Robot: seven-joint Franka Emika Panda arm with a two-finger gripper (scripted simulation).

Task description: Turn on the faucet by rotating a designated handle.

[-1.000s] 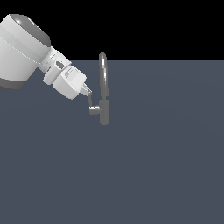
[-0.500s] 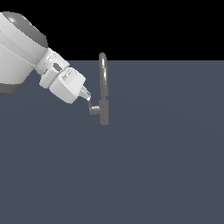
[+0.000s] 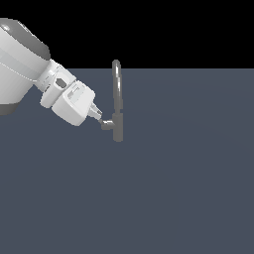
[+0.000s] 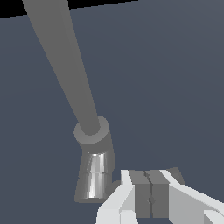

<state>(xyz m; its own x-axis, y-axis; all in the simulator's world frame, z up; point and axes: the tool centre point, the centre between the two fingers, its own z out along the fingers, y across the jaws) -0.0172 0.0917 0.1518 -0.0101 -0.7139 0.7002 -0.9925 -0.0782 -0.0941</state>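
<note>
Tool (image 3: pixel 98 115): fingers (image 4: pixel 151 192) pressed together pad to pad with only a thin seam between, nothing pinched; tip pointed at the faucet's side stub, at lever height.
Handle (image 3: pixel 106 124): directly at the tool tip, touching or all but touching; a small grey lever on a short stub, reaching from the body toward the tool. In the wrist view mostly hidden behind the fingers, only a corner showing.
Contact: looks like a push with closed fingers, not a grip; whether the tip truly bears on the lever cannot be told for certain.
Faucet (image 3: pixel 117 116): just beyond the tool, upright on the bench (image 3: pixel 178 188); short cylindrical body (image 4: pixel 94 168) close past the fingers, with bright highlights in the wrist view.
Spout (image 3: pixel 116 82): farther and higher than the tool, tall, narrow, arched, rising from the body.
Done: approach finished, as judged; tool placed against the lever's free end.
Left: the rest of the rotation; lever appears to sit partway down from upright, so only part of the turn is judged outstanding.
Next need: steady downward push around the side stub's axis, keeping the tip from slipping off the thin lever.
</note>
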